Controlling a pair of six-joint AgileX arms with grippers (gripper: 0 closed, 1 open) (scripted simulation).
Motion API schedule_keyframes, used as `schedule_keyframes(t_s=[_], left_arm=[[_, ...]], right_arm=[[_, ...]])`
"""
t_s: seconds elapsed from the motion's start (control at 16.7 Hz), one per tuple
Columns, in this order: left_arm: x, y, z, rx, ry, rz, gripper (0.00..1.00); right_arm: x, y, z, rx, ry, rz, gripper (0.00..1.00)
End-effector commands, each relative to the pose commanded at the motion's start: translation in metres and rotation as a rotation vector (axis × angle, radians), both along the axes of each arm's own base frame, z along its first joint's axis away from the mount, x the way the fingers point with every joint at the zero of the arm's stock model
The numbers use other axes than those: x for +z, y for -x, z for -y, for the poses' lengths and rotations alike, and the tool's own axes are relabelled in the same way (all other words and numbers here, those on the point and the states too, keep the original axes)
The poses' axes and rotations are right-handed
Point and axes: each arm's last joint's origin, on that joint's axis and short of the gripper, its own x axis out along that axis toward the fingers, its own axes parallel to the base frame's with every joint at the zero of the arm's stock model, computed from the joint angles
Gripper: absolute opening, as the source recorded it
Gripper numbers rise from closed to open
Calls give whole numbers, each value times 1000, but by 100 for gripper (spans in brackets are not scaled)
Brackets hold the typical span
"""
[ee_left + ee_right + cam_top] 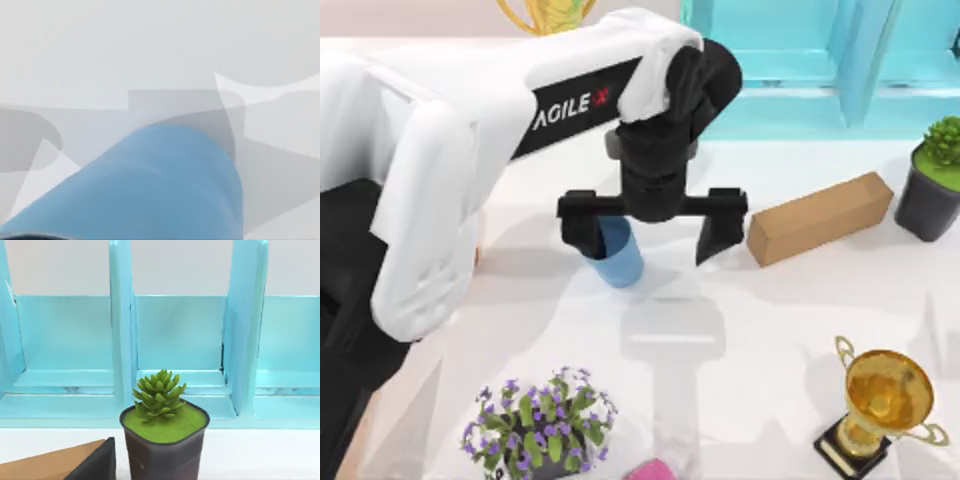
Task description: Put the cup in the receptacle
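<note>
The left gripper hangs over the table with its 2 fingers spread wide apart; the cup sits against the left one, not centred, so no clamp is judged made. The cup, a plain blue tapered tumbler, lies well left of the brown box. The right arm's fingers: cannot tell.

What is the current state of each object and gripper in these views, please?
left gripper: open, straddling the cup's top.
cup: on the table, tilted, one finger against it.
cardboard box: lying flat, right of the gripper.
succulent pot: upright before the turquoise frame.
gold trophy: upright, front right.
flowering plant: upright, front.
</note>
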Motion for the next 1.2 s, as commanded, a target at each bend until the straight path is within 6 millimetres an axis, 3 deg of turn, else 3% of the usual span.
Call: schedule_keyframes(t_s=[0.12,0.9,1.2], left_arm=[[0,0,0,0,0,0,100],[0,0,0,0,0,0,2],[0,0,0,0,0,0,0]], right_arm=[[0,0,0,0,0,0,100],[0,0,0,0,0,0,100],[0,0,0,0,0,0,100]])
